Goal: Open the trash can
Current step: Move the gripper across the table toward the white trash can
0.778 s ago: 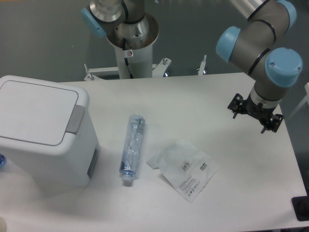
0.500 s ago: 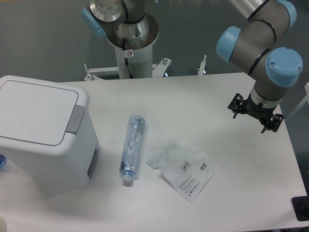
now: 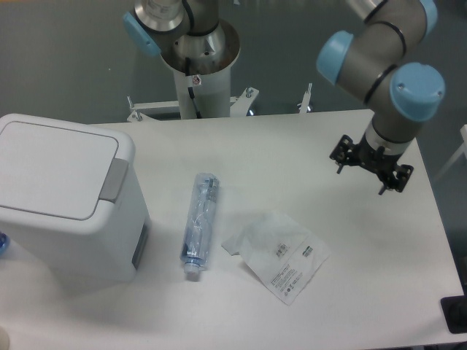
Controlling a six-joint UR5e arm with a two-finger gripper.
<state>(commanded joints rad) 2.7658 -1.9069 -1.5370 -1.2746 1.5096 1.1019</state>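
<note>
The trash can [image 3: 66, 200] is a large white boxy bin at the left of the table, its flat lid closed and its grey push tab [image 3: 113, 179] on the lid's right edge. My gripper [image 3: 368, 164] hangs over the right side of the table, far from the can. I see it from above, with its black fingers showing at both sides of the wrist, and nothing shows in it.
A crushed clear plastic bottle [image 3: 200, 222] lies in the middle of the table. A clear plastic bag with a label [image 3: 277, 255] lies to its right. The arm's base column [image 3: 195, 65] stands behind the table's far edge.
The gripper and wrist have moved a little left and up, toward the table's middle. The trash can, bottle and bag have not moved.
</note>
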